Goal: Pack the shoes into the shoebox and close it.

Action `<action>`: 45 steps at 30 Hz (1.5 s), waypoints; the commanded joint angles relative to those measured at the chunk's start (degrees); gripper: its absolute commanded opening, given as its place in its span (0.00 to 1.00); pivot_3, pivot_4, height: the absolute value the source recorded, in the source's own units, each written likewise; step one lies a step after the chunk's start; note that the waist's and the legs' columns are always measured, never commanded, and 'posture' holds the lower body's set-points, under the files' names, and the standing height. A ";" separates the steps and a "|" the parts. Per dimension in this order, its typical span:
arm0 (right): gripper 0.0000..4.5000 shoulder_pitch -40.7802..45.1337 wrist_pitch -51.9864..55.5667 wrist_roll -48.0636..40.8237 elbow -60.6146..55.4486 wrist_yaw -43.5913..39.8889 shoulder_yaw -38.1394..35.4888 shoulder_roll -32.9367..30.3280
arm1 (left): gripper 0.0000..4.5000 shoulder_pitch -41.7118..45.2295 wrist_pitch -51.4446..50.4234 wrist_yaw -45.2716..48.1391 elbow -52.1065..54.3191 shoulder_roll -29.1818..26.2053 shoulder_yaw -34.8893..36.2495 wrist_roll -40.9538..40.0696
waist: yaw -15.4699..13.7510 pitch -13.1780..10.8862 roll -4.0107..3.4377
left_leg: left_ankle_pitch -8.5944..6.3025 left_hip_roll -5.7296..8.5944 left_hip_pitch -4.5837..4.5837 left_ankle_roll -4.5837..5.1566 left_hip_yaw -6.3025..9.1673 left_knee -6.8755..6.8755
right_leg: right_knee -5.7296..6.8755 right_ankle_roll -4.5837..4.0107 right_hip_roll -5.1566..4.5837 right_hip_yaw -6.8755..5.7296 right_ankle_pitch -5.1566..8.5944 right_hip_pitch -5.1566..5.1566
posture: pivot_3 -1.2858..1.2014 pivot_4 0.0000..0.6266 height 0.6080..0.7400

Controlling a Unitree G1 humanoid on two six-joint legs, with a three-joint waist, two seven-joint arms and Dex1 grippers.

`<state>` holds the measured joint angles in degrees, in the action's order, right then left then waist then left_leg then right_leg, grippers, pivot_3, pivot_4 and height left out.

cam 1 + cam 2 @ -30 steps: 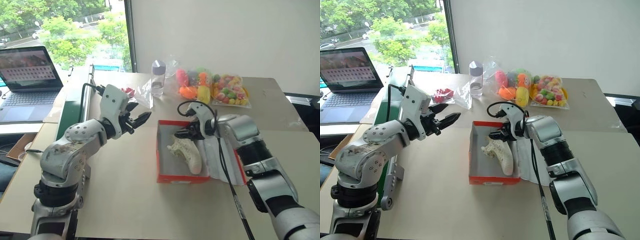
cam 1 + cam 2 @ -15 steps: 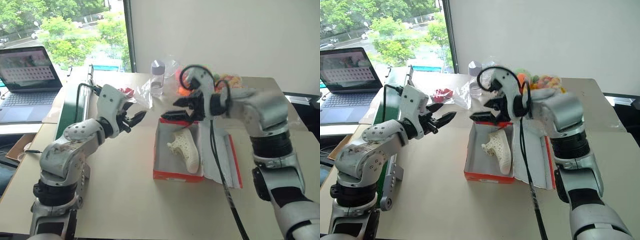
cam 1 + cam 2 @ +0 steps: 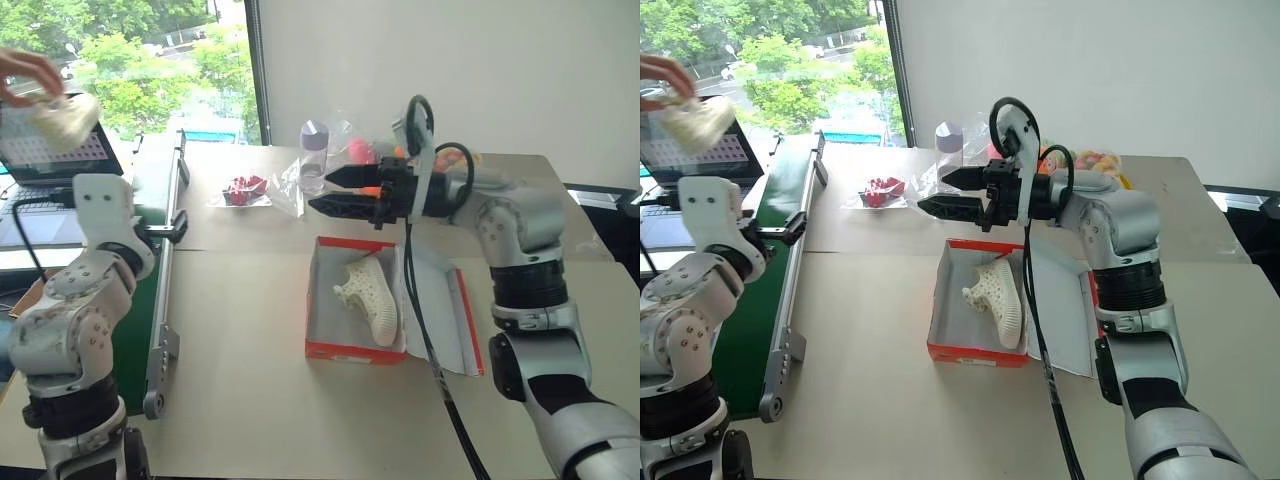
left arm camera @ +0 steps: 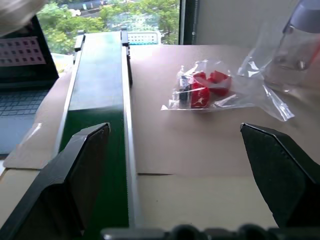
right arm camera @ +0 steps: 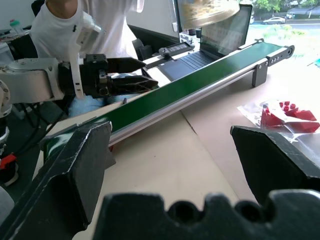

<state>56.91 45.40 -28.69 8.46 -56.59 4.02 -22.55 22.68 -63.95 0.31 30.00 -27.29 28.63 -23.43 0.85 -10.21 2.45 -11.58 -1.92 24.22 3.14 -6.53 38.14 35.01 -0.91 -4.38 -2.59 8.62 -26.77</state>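
Shoebox [image 3: 357, 350] open with one shoe [image 3: 371, 297] inside, second shoe [image 3: 62, 120] blurred in a person's fingers, both hands [image 5: 172, 165] [image 4: 175, 165] released

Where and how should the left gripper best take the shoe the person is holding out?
Probably at the free end of the shoe, coming from below and beside it. The person's hand covers its top, so that end is the part clear for the left gripper's open fingers.
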 commanded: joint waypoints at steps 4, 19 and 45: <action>1.00 1.49 -9.71 5.59 5.52 2.42 2.61 4.38 | 0.99 -4.45 0.34 -4.16 5.12 2.70 3.76 3.15 | -0.05 0.01 0.01 | 0.00 0.01 0.01 -0.02 -0.01 0.00 | 0.00 -0.16 -0.02 -0.01 -0.10 0.01 | 0.52 0.24 1.00; 1.00 2.48 -12.57 8.49 8.16 4.27 3.72 9.96 | 0.99 -6.71 7.57 -4.65 0.43 6.69 0.56 7.06 | 0.05 0.03 0.06 | -0.16 0.00 0.02 -0.32 0.00 0.00 | 0.01 -0.21 -0.01 -0.05 -0.13 0.00 | 0.52 0.24 1.00; 1.00 -1.27 -4.68 6.57 -2.33 7.51 3.15 7.41 | 0.99 -5.66 33.29 14.28 -34.17 -7.32 1.63 6.49 | 0.00 0.03 0.05 | -0.28 -0.05 0.20 -0.51 -0.02 -0.01 | 0.00 -0.30 -0.14 -0.17 -0.13 -0.26 | 0.52 0.24 1.00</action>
<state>55.22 40.35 -21.14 9.02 -49.45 8.52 -14.62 15.96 -32.29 13.78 -3.98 -33.68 30.19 -16.13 0.85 -10.17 2.50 -11.86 -1.98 24.42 2.63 -6.55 38.13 35.01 -1.21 -4.52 -2.78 8.50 -27.03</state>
